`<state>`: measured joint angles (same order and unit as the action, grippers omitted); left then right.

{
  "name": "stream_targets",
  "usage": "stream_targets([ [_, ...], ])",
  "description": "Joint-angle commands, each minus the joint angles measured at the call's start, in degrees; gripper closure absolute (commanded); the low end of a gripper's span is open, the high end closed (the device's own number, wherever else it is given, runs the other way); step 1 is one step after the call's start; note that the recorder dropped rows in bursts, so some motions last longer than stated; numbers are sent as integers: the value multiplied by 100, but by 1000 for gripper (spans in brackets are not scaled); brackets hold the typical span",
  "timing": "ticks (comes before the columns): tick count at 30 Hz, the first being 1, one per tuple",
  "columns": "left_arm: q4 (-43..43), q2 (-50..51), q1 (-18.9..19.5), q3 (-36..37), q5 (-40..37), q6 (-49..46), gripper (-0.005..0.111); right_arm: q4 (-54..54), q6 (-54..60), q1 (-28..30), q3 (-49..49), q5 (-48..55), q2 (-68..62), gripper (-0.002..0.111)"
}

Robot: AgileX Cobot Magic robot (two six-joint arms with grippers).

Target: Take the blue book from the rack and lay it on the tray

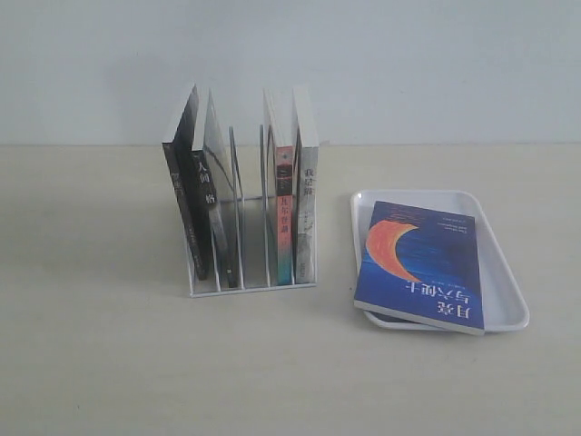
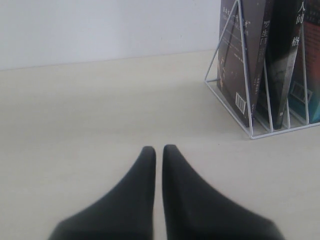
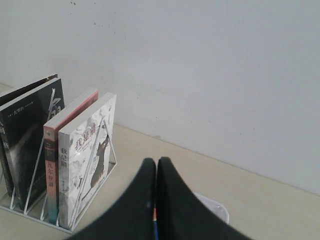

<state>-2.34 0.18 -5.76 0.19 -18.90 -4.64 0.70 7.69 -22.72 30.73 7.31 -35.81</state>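
Note:
The blue book (image 1: 422, 263) lies flat, cover up, on the white tray (image 1: 497, 238), its near corner hanging over the tray's front rim. The white wire rack (image 1: 250, 287) stands to the left and still holds several other books. Neither gripper appears in the exterior view. In the left wrist view my left gripper (image 2: 159, 149) is shut over bare table, with the rack (image 2: 246, 75) off to one side. My right gripper (image 3: 156, 161) is shut, holding nothing. A sliver of the blue book (image 3: 155, 222) and a tray corner (image 3: 218, 208) show past its fingers.
Two black-covered books (image 1: 191, 200) lean in the rack's left slots. A red-and-teal-spined book (image 1: 284, 213) and a white book (image 1: 307, 204) stand in the right slots, leaving the middle slots without books. A pale wall runs behind the beige table (image 1: 109, 363).

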Motion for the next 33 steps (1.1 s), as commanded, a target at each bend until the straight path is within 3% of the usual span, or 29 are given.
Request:
stream_targets([
  [1, 5, -18, -2, -19, 88, 39, 102, 6, -14, 46, -25, 26, 24, 109],
  [22, 5, -18, -2, -19, 88, 39, 102, 8, -14, 46, -25, 26, 55, 109],
  [33, 5, -18, -2, -19, 88, 39, 102, 8, -14, 91, -25, 26, 1284, 109],
])
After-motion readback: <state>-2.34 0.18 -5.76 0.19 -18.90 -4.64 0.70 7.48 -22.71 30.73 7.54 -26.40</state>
